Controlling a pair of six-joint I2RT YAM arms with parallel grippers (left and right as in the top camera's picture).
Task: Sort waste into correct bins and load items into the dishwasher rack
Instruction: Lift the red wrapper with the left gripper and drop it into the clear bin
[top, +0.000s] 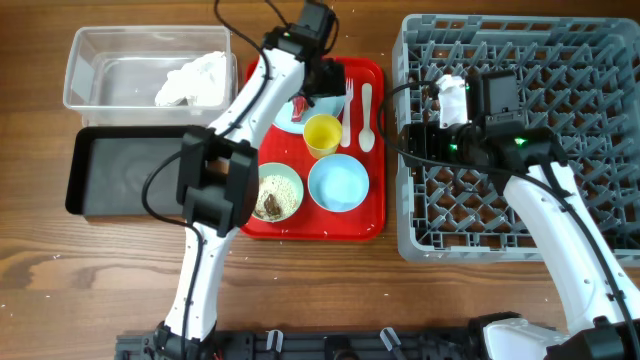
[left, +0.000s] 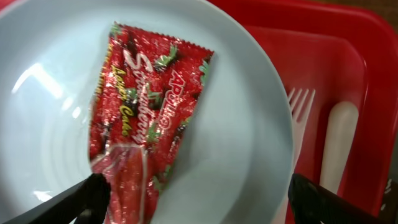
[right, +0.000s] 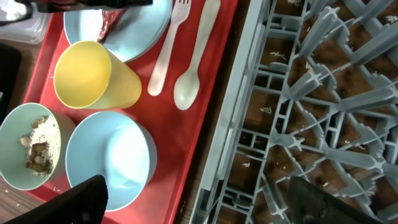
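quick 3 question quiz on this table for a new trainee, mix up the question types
1. Multiple choice: where does the snack wrapper lie? A in the black tray; B on the light blue plate; C in the yellow cup.
2. True or false: the crumpled napkin lies in the clear tub.
3. Fill the gap: the food scraps sit in the ___ bowl.
Key: 1 B; 2 true; 3 the pale green-white bowl.
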